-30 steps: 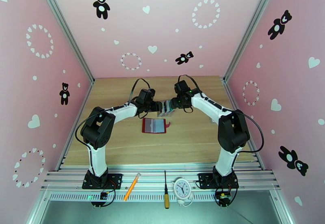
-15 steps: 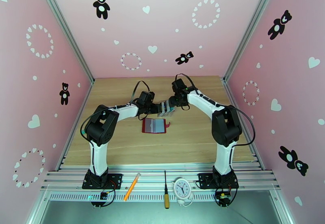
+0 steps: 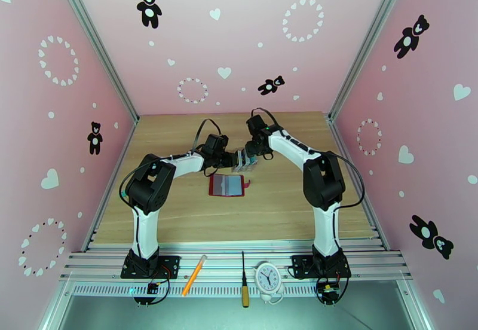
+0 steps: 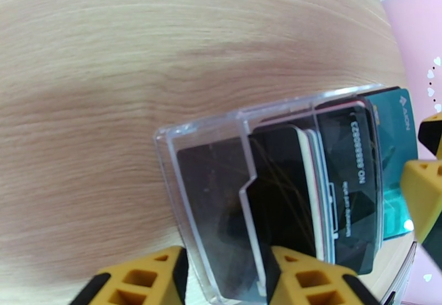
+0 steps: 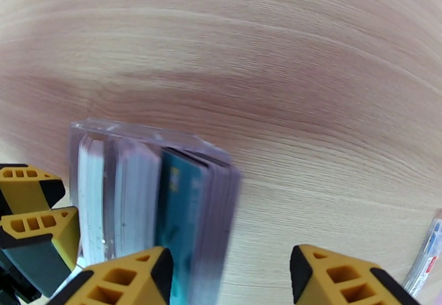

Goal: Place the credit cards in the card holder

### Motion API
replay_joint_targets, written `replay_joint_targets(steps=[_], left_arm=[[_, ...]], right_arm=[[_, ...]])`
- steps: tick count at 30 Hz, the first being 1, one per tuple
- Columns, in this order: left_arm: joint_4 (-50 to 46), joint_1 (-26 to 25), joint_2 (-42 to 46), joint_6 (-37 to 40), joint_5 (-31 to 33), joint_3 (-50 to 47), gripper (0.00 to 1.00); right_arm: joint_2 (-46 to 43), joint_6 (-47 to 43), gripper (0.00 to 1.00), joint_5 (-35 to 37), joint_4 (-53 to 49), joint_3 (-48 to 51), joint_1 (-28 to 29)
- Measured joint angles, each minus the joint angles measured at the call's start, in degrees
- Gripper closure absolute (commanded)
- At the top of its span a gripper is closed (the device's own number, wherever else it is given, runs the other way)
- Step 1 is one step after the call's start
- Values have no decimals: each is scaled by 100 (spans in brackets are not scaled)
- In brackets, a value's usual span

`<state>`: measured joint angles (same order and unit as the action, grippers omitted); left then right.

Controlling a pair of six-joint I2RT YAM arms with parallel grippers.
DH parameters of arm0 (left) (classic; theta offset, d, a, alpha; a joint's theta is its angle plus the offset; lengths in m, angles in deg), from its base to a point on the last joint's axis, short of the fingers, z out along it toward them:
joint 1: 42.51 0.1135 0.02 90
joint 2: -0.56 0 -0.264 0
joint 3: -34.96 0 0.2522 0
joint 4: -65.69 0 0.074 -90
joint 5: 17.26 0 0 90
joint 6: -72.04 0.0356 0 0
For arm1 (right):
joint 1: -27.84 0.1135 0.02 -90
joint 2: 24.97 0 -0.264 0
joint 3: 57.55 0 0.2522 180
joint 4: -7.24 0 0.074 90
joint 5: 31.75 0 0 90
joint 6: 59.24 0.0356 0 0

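Now | card holder [image 3: 227,185] open flat, long axis left-right | credit cards [image 4: 353,190] upright

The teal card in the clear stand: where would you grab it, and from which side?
Probably by its free upper edge, coming from above. The teal card stands on edge in the clear stand, whose walls cover its lower part; only that edge sticks out past the dark card beside it.
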<state>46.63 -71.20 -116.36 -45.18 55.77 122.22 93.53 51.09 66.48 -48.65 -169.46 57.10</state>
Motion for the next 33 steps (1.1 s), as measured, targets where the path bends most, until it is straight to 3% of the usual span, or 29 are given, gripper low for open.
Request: replay_joint_targets(steps=[18,26,33], left_arm=[[2,7,-9,0,-61,9,59],[2,7,-9,-2,-63,9,59],[2,7,-9,-2,-63,11,59]], right_arm=[[157,-90,48,199,-125,-105,74],[155,-138,61,234,-120,-107,114],[155,-140,65,201,-122,-118,118]])
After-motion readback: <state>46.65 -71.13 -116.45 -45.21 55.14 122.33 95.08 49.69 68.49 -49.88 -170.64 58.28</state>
